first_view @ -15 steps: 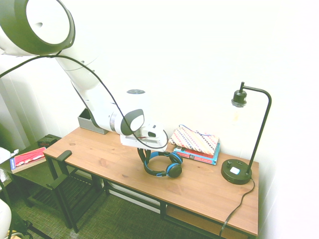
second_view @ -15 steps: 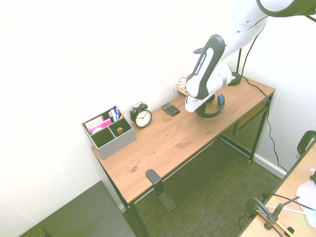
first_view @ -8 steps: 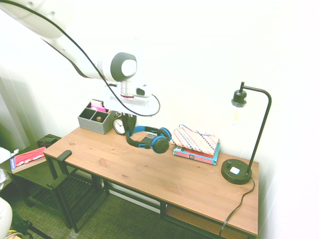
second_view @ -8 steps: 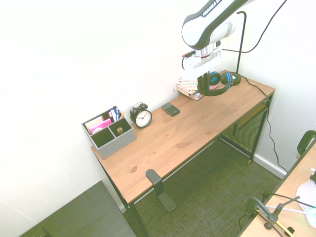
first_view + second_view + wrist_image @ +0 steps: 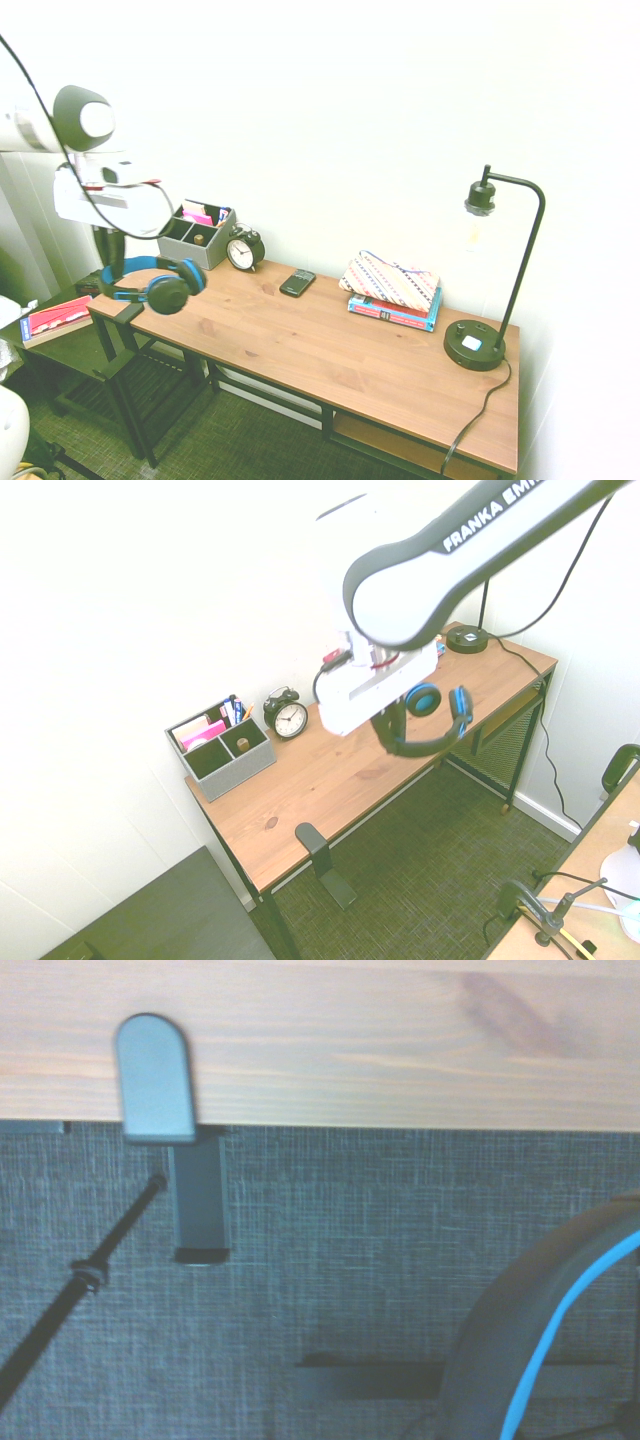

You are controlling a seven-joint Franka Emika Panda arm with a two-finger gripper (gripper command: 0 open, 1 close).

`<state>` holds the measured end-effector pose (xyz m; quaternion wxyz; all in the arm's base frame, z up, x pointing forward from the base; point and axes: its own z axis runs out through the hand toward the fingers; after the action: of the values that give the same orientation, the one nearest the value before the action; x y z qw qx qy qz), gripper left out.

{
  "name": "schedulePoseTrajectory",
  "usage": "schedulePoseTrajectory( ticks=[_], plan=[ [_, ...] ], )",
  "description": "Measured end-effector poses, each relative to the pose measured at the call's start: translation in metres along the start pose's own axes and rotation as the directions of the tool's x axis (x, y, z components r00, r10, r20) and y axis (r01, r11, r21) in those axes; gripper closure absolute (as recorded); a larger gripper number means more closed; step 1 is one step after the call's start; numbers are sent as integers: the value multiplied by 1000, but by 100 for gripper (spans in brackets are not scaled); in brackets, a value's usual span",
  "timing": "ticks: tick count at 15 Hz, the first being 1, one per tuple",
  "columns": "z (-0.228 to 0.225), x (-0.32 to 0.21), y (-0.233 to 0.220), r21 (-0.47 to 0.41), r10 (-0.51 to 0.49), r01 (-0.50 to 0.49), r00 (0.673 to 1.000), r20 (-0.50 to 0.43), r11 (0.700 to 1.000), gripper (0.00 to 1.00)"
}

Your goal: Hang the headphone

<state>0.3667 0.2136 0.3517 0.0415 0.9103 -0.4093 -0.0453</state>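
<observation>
Looks bright and overexposed in both exterior views, burning nearly to blank white across the wall [image 5: 350, 120]. Melts the arm's pale shell [image 5: 410, 605] into glare. Darkens over the carpet [image 5: 400, 870]. Turns cooler, duller and softly blurred in the wrist view.

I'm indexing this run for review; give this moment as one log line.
end effector: shut on headphone | headphone: held in air | hook: on desk edge, bare | hanging: not yet done

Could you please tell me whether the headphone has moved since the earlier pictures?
Yes; in the first exterior view, the headphone has moved left, away from the lamp.
</observation>
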Motion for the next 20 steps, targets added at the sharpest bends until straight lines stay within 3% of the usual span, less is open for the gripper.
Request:
schedulePoseTrajectory(
  ticks=[4,7,13,20],
  plan=[
    [49,-90,-21,114,100,-96,995,-26,989,100],
    [106,-110,-30,178,108,-101,994,-28,979,100],
    [194,-118,-46,141,130,-117,988,-88,983,100],
    [264,-125,-115,109,157,-146,982,-105,983,100]
  ],
)
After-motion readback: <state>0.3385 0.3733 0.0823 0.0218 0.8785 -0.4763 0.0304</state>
